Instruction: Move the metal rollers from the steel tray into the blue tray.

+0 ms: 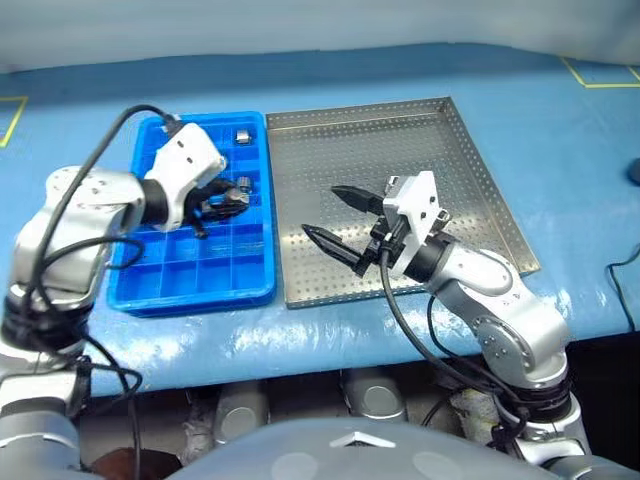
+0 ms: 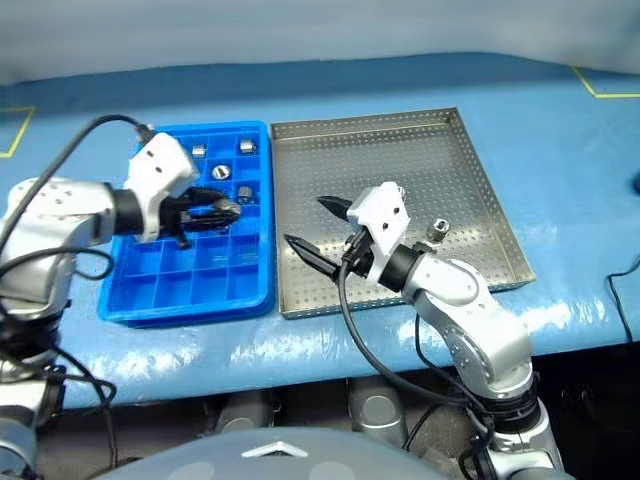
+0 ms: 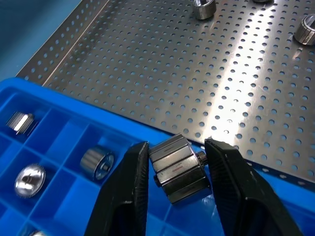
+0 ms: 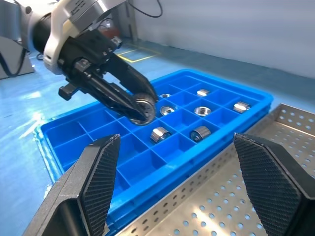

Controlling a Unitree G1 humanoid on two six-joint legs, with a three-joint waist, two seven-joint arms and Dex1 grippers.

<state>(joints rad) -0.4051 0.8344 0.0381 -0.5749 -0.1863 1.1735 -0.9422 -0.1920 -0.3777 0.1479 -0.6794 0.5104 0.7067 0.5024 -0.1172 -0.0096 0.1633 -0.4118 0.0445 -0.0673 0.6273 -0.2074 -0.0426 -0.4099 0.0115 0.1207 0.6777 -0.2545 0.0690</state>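
Currently the left gripper (image 3: pixel 174 162) pinches one roller (image 3: pixel 178 169) over the blue tray (image 1: pixel 160 295), positioned for release into a compartment; the right gripper (image 1: pixel 332 217) hangs spread above the steel tray (image 1: pixel 480 170).

Blue tabletop (image 1: pixel 560 150) w/ yellow tape marks (image 1: pixel 600 78), pale wall (image 1: pixel 300 25) behind.

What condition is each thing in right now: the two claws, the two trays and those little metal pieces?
Left gripper: shut on a roller, above the blue tray.
Right gripper: open, holding nothing, over the steel tray.
Blue tray: partly filled; several rollers sit in separate compartments, many compartments bare.
Steel tray: flat on the table, with a few rollers left on it.
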